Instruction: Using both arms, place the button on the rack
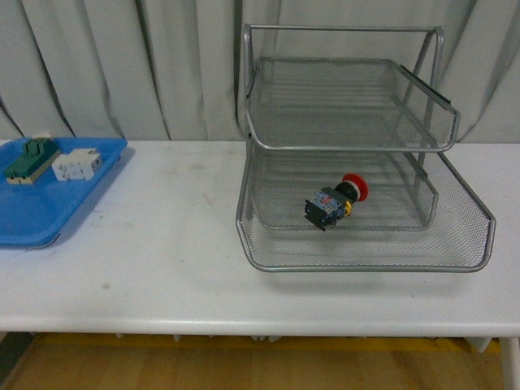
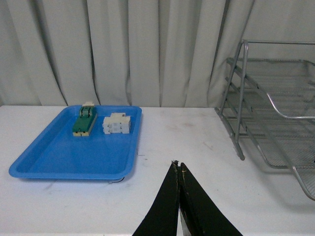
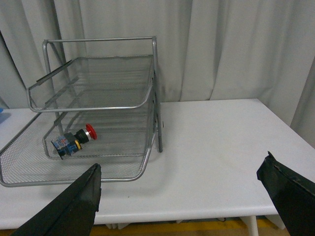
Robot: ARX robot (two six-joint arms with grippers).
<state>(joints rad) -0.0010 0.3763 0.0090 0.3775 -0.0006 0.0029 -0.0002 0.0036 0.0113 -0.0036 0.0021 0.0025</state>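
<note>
The white tabletop [image 1: 162,268] is lightly scuffed and carries everything in view.

Nearest the wrist cameras:
- The left jaws are pressed together with nothing between them and hover over bare tabletop.
- The right jaws are spread wide and empty, and look toward the rack.
- Neither arm shows in the front view.

Beyond them stands the silver wire-mesh three-tier rack [image 1: 357,264], its lowest tray drawn forward. The small push-button with red mushroom cap, yellow collar and dark blocky body [image 1: 335,201] lies on its side on mesh beneath the top tray. Whether it rests in the middle or the lowest tray cannot be settled. It is well apart from both jaws.

Judgement: placement appears complete, and the jaws stand clear because no hold is needed.

To the left, a flat blue plastic tray [image 1: 49,219] carries a green terminal block [image 1: 31,158] and a white blocky connector [image 1: 75,165], just beside each other. A pale pleated curtain [image 1: 122,65] closes the rear.
</note>
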